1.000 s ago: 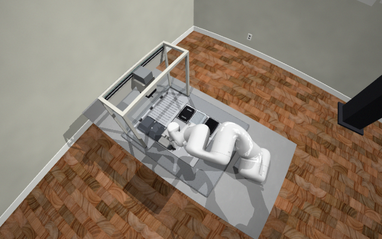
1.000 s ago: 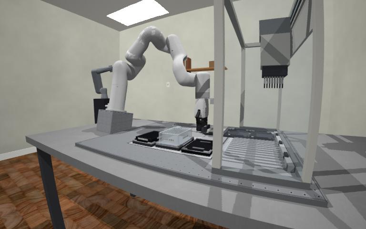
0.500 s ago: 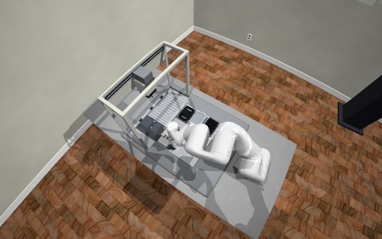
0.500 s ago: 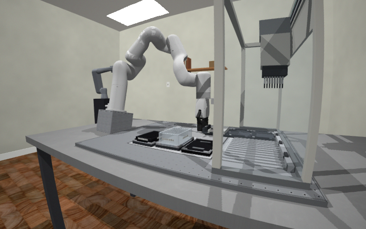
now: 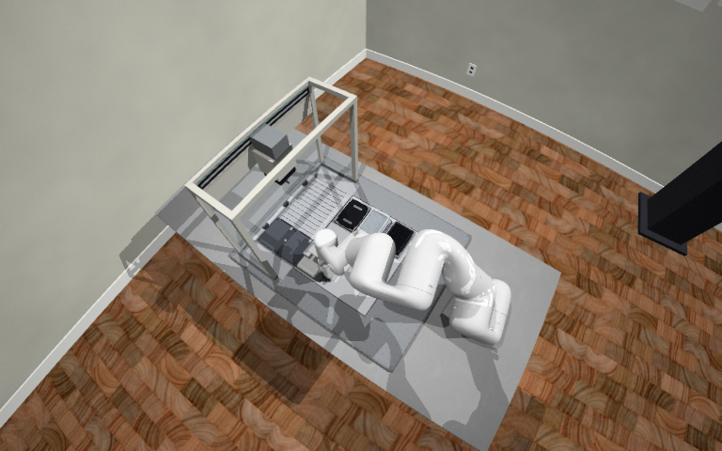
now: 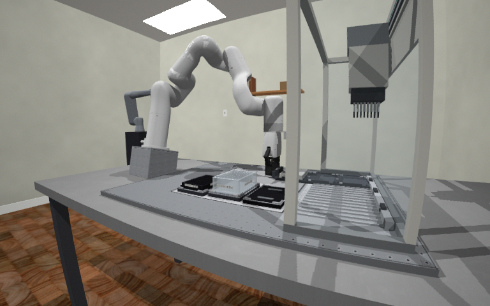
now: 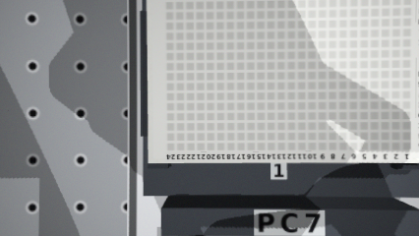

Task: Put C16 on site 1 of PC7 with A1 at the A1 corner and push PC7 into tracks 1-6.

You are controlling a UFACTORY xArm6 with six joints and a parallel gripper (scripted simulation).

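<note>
Grey bench lies under the whole setup, the jaws above its worktop. White xArm stands on it, wrist pointing down with the jaws low at the carrier's handle end. Pale open instrument frame rises beyond the jaws, on the side away from the arm's base. Loading rails, inside that frame, run ahead and to the right of the jaws.

Carrier PC7, dark grey, stretches ahead of the jaws among the leftmost tracks; full insertion cannot be judged. Gripper: jaws apart, nothing clamped. Contact with the handle cannot be made out.

Pipetting head hangs higher than the jaws, farther along over the rails. Right of the jaws, three nests in a row: clear deep-well block C51 sits in the middle; black plate C15 sits nearer the arm's base; nest S3, toward the rails, holds another black plate.

Off-white C16 sits on site 1, just ahead of the jaws, edges parallel to the carrier's. Flat seating: cannot tell. Smallest noted: "PC7" label, close to the handle end.

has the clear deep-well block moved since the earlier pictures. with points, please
No: in the exterior view the clear deep-well block (image 5: 375,220) (image 6: 235,183) stands just as far left of the pale upright post (image 5: 353,139) (image 6: 292,144).
</note>
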